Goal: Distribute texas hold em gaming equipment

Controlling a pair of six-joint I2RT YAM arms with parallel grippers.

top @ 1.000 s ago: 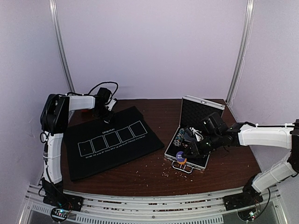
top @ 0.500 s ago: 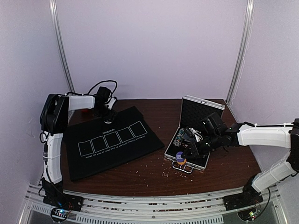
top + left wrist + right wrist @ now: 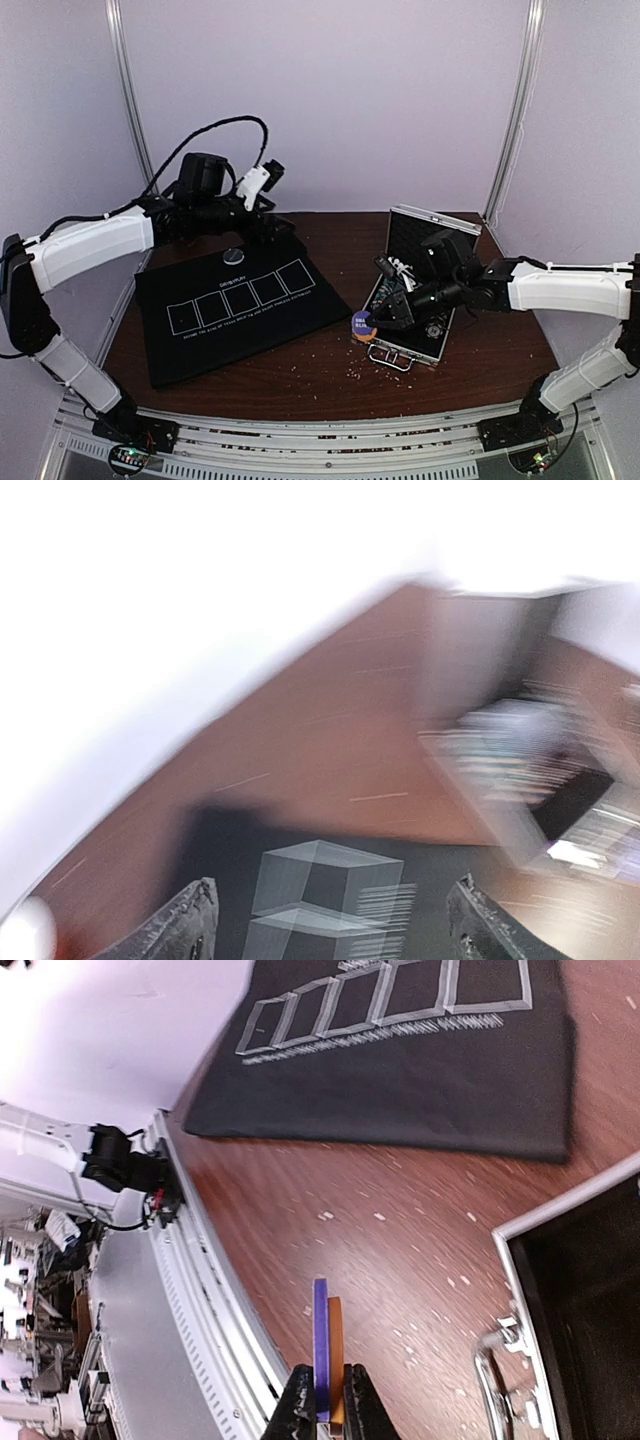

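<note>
My right gripper [image 3: 325,1407] is clamped on two button discs at once, one purple disc [image 3: 320,1335] and one orange disc [image 3: 335,1350]. They are pressed face to face and seen edge-on over bare wood, just off the front corner of the one open silver case [image 3: 432,342]. My left gripper [image 3: 335,925] is raised above the far side of the table, fingers spread wide with nothing between them; that view is badly blurred. A single grey disc [image 3: 233,256] lies on the one black mat [image 3: 215,345], just beyond its row of five white-outlined boxes. The brown wooden table [image 3: 320,385] is flecked with pale crumbs. Plain lilac walls [image 3: 330,100] and two metal posts [image 3: 128,100] close in the booth.
</note>
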